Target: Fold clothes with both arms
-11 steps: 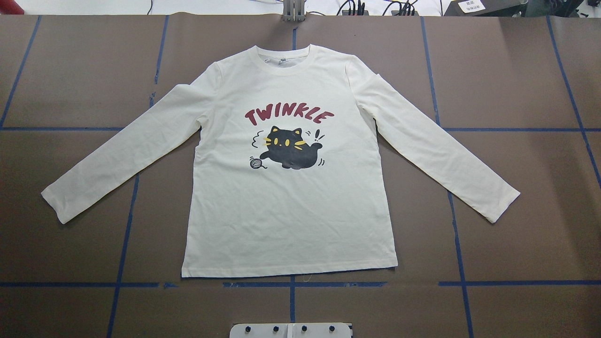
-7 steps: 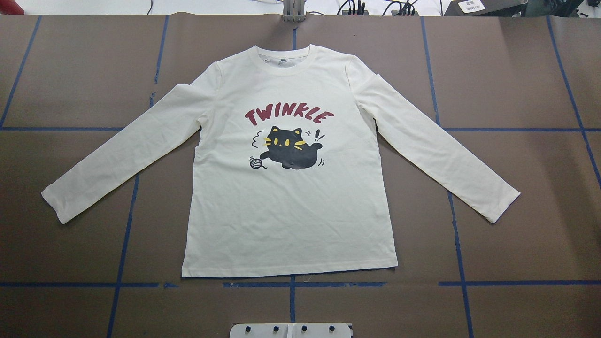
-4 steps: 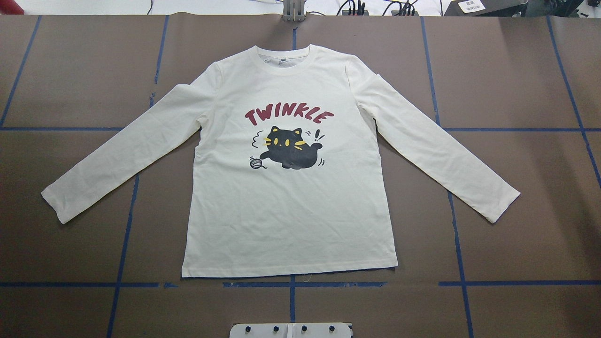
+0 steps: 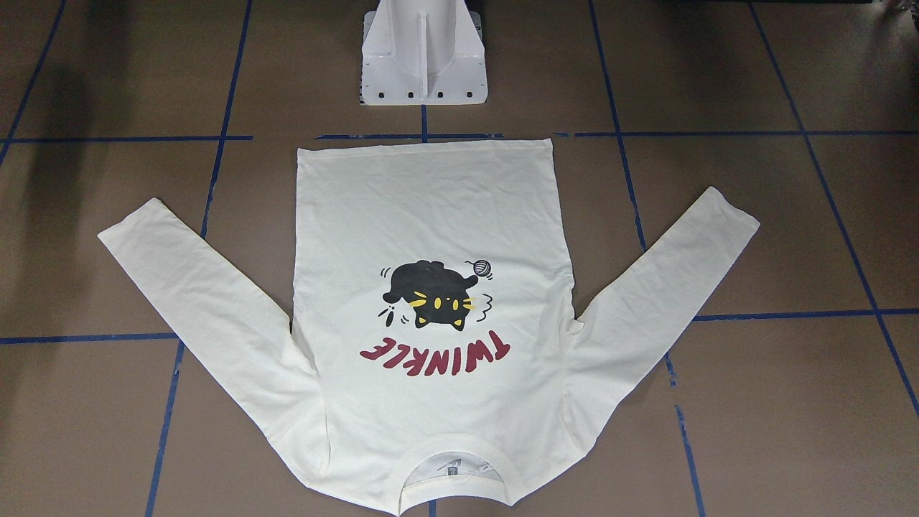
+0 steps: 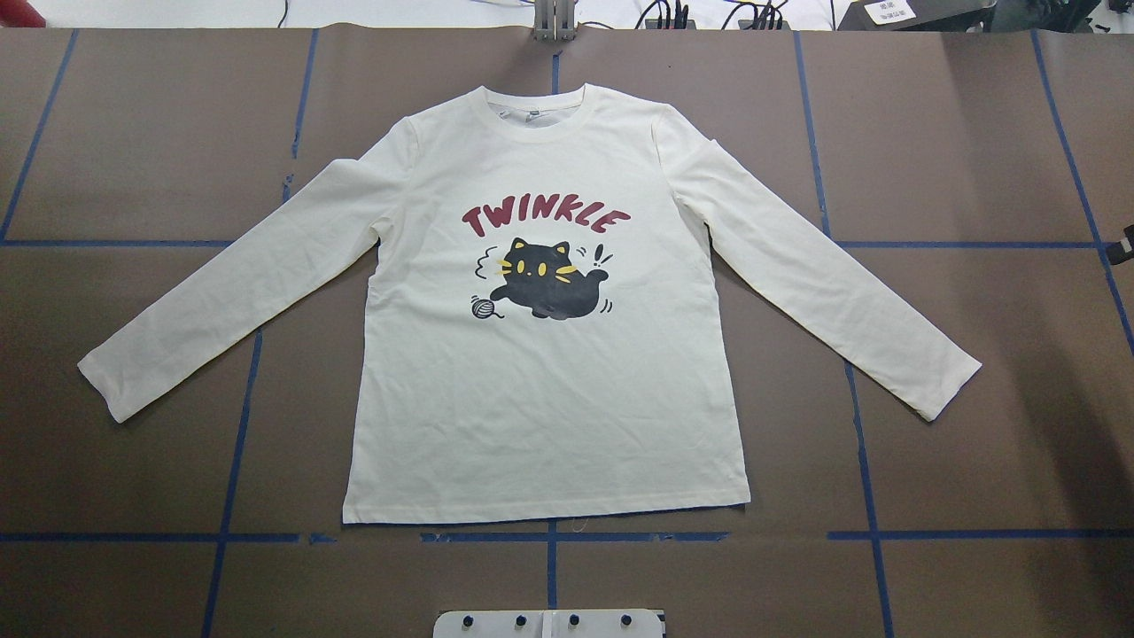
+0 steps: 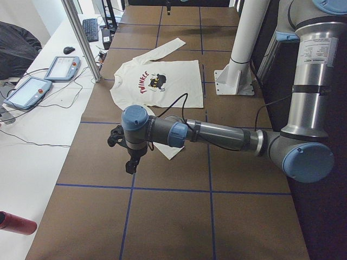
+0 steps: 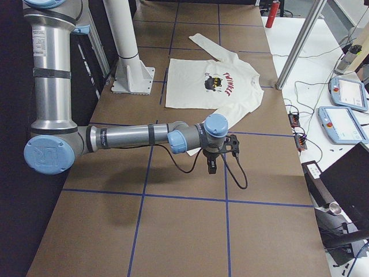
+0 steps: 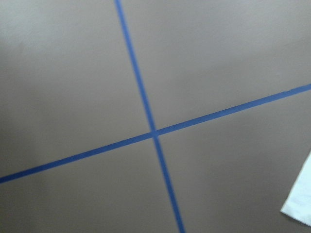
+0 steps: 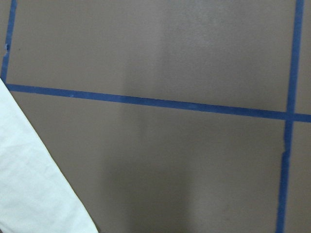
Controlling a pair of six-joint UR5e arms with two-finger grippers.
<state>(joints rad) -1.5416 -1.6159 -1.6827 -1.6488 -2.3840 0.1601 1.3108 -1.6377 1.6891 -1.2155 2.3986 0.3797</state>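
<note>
The cream-white long-sleeved shirt (image 5: 549, 399) lies flat and print side up on the brown table, with both sleeves spread out; it also shows in the front-facing view (image 4: 423, 215). My left gripper (image 6: 129, 165) hangs over the table just beyond the left sleeve's cuff (image 6: 171, 150); I cannot tell if it is open. My right gripper (image 7: 211, 166) hangs beside the right cuff; only a dark sliver of it (image 5: 1128, 239) shows at the overhead view's right edge, so its state is unclear. The left wrist view shows a cuff corner (image 8: 300, 204) and the right wrist view a stretch of sleeve (image 9: 29, 184).
The white pedestal base (image 4: 423, 57) stands at the near edge, by the shirt's hem. Blue tape lines (image 5: 549, 536) grid the brown table. Teach pendants (image 6: 27, 89) and cables lie on the white bench beyond the far edge, by an aluminium post (image 6: 81, 38).
A dark sliver of the right gripper has come in at the overhead view's right edge. The shirt has not moved.
</note>
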